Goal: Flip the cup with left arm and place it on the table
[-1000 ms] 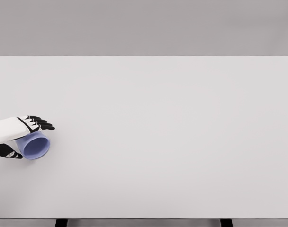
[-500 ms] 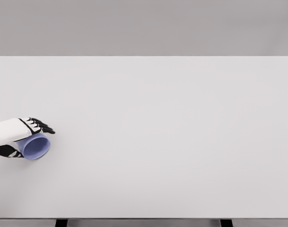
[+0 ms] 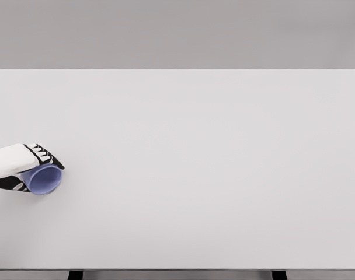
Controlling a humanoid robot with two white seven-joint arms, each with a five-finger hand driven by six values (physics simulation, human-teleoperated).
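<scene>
One left hand (image 3: 17,166) lies low at the tabletop's (image 3: 212,175) near-left edge, fingers (image 3: 49,157) grasping the sideways blue cup (image 3: 44,179).

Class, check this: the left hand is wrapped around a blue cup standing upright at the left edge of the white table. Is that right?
Not quite. The cup is not upright: the head view shows it lying on its side, its open mouth facing right and toward the camera. The rest holds: the left hand is wrapped around it at the left edge of the white table.
</scene>
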